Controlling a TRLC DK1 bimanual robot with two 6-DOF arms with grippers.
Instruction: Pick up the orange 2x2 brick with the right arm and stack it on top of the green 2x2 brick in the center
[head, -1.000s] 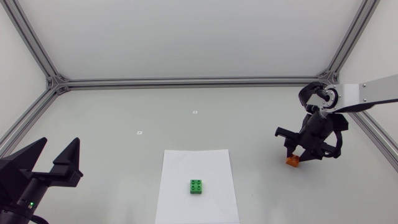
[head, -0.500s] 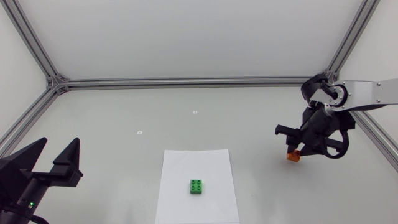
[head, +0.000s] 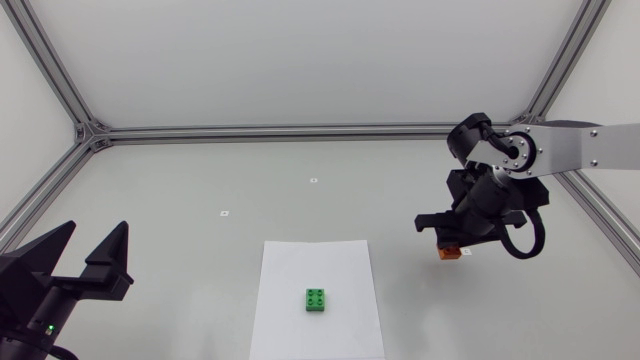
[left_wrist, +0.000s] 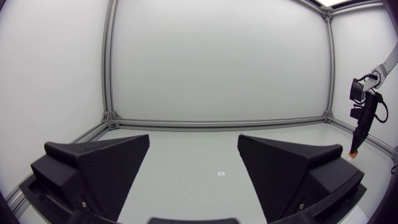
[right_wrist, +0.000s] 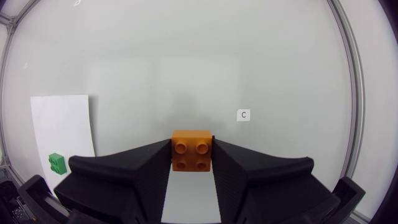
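Black wedges of the left jaws sit nearest, at the near left of the surface (head: 200, 190), spread wide and empty, well apart from the work. Just beyond them lies the white sheet (head: 340, 262), with the green 2x2 brick (head: 317, 299) near its middle, studs up and nothing on top. Farther off to the right, the right arm (head: 570, 150) comes in from the side. The right jaws are drawn narrow on the orange 2x2 brick (head: 449, 253), a finger (right_wrist: 124, 171) pressed to each flank and the studs level. The left wrist view suggests the brick hangs clear of the surface.

The carry is the step in hand, I judge. To do it well, hold the orange brick high enough to pass over the green studs. Bring it across until its outline covers the green one and turn the wrist so the edges run parallel. Then come straight down and press before letting go. A skewed approach would likely leave it perched on a corner.
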